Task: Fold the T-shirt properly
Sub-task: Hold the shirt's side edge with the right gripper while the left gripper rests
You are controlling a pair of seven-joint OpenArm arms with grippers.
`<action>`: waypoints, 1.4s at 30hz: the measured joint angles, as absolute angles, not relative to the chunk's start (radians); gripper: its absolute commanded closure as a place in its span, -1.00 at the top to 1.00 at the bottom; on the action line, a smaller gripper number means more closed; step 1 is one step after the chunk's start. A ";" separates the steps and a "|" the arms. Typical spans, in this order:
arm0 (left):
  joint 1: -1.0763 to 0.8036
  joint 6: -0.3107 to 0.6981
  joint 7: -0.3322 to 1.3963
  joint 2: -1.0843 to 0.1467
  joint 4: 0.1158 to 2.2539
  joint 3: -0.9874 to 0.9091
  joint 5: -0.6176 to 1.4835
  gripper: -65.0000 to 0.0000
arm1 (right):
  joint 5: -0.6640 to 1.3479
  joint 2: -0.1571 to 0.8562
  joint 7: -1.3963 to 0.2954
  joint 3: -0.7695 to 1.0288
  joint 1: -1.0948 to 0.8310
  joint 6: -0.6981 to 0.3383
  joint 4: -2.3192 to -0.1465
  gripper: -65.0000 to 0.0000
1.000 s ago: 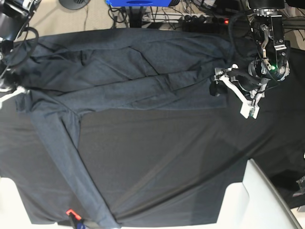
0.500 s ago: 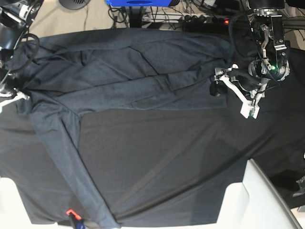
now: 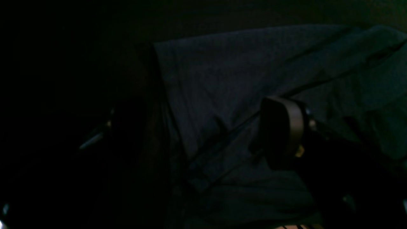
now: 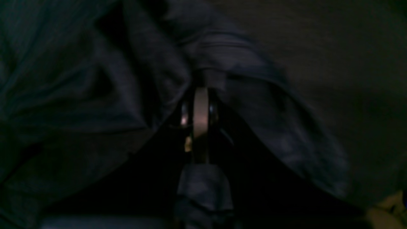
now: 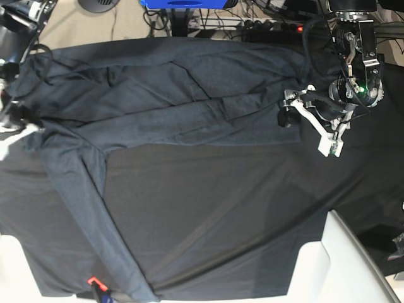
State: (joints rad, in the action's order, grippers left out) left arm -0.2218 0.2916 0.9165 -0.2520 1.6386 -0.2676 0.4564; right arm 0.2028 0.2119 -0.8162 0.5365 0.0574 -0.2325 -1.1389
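Landmark: the shirt (image 5: pixel 170 95), a dark grey knit lying rumpled across the far part of the table cloth (image 5: pixel 221 214).

Shirt: its body runs side to side along the far edge of the cloth, creased in long diagonal folds. One long strip of it trails from its left end toward the near edge, ending beside a small orange tag (image 5: pixel 93 279).

My right gripper (image 4: pixel 201 87): at the left end of the shirt as the base view shows it. My jaws are pressed together on a bunched fold of the shirt; the knit drapes down on both sides of them in my wrist view.

My left gripper (image 5: pixel 307 123): at the right end of the shirt, over its hem edge. My jaws stand wide apart, with nothing between them. One finger (image 3: pixel 281 130) shows in my wrist view above the shirt; I cannot tell whether it touches the cloth.

Surface: the table cloth is smoother and blacker than the shirt. It covers most of the table, with faint long wrinkles running diagonally near of the shirt. White table corners (image 5: pixel 312 265) show past the cloth at the near edge.

Room: beyond the shirt, pale floor (image 5: pixel 95 22), a tangle of dark cables (image 5: pixel 208 22), a blue bin (image 5: pixel 183 4) and a small red light (image 5: pixel 299 28).

Light: both wrist views are very dark.
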 measured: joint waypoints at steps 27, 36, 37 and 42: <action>-0.228 0.292 0.916 -0.253 1.639 -0.268 0.456 0.67 | 0.201 0.307 -0.702 0.523 0.149 -0.231 -0.929 -1.00; -0.228 0.291 0.916 -0.253 1.639 -0.268 0.456 0.67 | 0.209 0.377 -0.566 0.523 0.213 -0.235 -0.738 -1.00; -0.228 0.291 0.916 -0.253 1.639 -0.268 0.456 0.67 | 0.210 0.383 -0.551 0.523 0.216 -0.237 -0.723 -1.00; -0.230 0.292 0.916 -0.253 1.639 -0.268 0.456 0.67 | 0.208 0.389 -0.471 0.523 0.215 -0.235 -0.703 -1.00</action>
State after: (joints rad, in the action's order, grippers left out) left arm -0.2302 0.2916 0.9165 -0.2527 1.6386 -0.2676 0.4561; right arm 0.2081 0.3889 -0.4706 0.5232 0.2146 -0.2348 -0.7029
